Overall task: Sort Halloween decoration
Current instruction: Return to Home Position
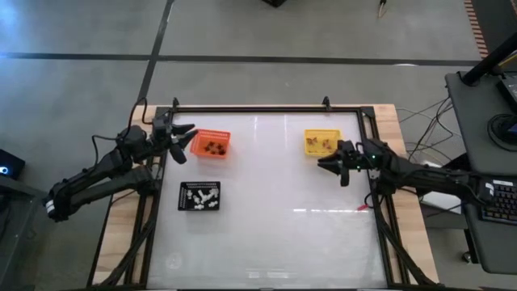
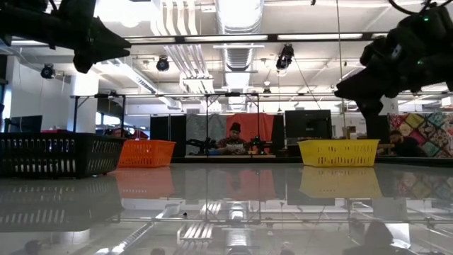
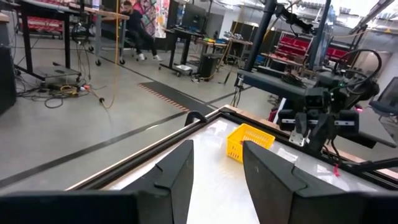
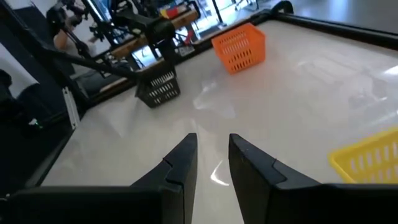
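Observation:
The Halloween decoration lies sorted in three small trays on the white table. Dark trinkets (image 1: 213, 147) sit in the orange tray (image 1: 197, 146) at the far left. Brownish ones (image 1: 325, 143) sit in the yellow tray (image 1: 309, 142) at the far right, and white ones (image 1: 199, 196) in the black tray (image 1: 184, 196) at the left. My left gripper (image 1: 191, 132) hovers open beside the orange tray's left end, pointing level across the table (image 3: 217, 149). My right gripper (image 1: 323, 164) hangs open just near of the yellow tray, with nothing between its fingers (image 4: 212, 144).
A dark frame rail (image 1: 266, 108) runs round the table's far and side edges. The middle and near part of the tabletop (image 1: 275, 234) holds no objects. A desk with a keyboard (image 1: 497, 202) stands to the right. A person (image 2: 234, 139) sits beyond the far edge.

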